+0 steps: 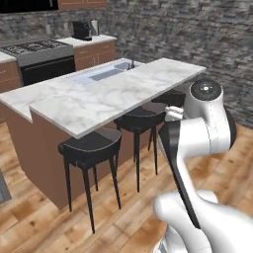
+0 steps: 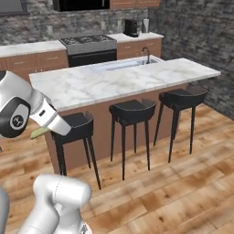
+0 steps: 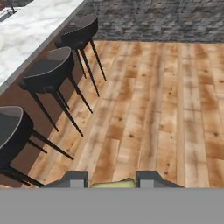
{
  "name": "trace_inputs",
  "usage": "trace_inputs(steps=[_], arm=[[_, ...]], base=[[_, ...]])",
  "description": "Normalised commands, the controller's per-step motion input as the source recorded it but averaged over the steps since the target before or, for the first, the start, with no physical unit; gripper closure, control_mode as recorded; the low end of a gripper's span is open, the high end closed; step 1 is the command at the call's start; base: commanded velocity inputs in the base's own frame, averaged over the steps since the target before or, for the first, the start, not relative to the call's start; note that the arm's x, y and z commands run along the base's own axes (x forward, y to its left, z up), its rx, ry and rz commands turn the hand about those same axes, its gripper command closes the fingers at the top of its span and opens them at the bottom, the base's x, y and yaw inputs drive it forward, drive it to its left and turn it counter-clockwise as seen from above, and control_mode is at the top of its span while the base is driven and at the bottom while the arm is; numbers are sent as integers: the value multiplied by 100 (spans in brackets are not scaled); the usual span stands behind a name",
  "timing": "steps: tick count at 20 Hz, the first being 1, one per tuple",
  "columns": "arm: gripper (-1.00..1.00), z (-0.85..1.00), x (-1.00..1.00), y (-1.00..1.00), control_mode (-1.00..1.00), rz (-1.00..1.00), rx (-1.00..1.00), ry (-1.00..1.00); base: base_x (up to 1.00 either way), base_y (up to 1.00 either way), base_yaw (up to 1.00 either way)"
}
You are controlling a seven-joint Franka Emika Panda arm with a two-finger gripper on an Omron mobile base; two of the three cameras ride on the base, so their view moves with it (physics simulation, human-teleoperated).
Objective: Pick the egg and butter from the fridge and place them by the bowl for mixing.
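Facing the white marble island counter (image 1: 113,94) in the left base view, the arm stands before the stools. In the right base view, a pale yellow-green butter block (image 2: 40,132) protrudes beside the wrist. In the hand view, the gripper (image 3: 112,183) is clamped on it, its long axis spanning both fingers; the counter lies upper left.

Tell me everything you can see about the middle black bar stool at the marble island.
The middle black bar stool has a curved, dished seat with a low raised back, on thin black legs that splay outward. It looks like matte dark plastic or metal. It stands upright on the wooden plank floor, tucked partly under the overhang of the white marble island counter, between two matching stools, apart from both. Nothing rests on it.
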Motion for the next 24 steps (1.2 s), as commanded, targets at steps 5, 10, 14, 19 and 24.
trace_inputs(steps=[5,10,14,19,24], arm=[[100,0,0,0,100,0,0,0],[100,0,0,0,100,0,0,0],[100,0,0,0,100,0,0,0],[100,0,0,0,100,0,0,0],[100,0,0,0,100,0,0,0]], base=[[88,-34,0],[81,-48,0],[71,-53,0],[68,-53,0],[68,-52,0]])
